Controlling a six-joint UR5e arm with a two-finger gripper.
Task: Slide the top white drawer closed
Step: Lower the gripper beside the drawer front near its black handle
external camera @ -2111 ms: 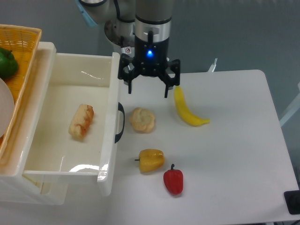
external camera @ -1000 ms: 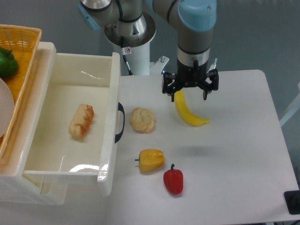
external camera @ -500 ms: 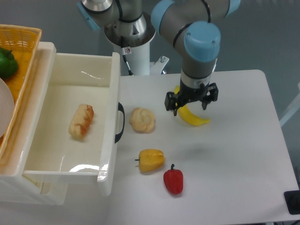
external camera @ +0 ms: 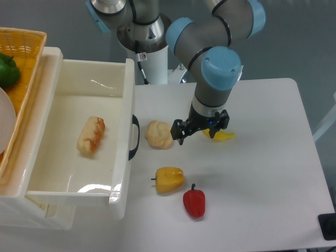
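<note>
Camera view from above shows the top white drawer [external camera: 79,142] pulled well out at the left of the counter [external camera: 262,173], its front panel and black handle [external camera: 135,137] facing right toward the food items, a bread roll [external camera: 91,135] lying inside. Its long axis runs roughly up and down the picture, tilted slightly, so closing it means a push leftward on the front panel. The hand [external camera: 197,130] hangs well above the counter with its fingers spread wide and holding nothing, between a round bun [external camera: 159,134] and a banana [external camera: 219,135] it partly hides. The bun lies between hand and handle, so a straight sweep left would likely shove it against the panel. Pushing off-centre could skew the drawer and jam it. A yellow pepper [external camera: 169,179] and red pepper [external camera: 194,202] lie nearer the front edge.
</note>
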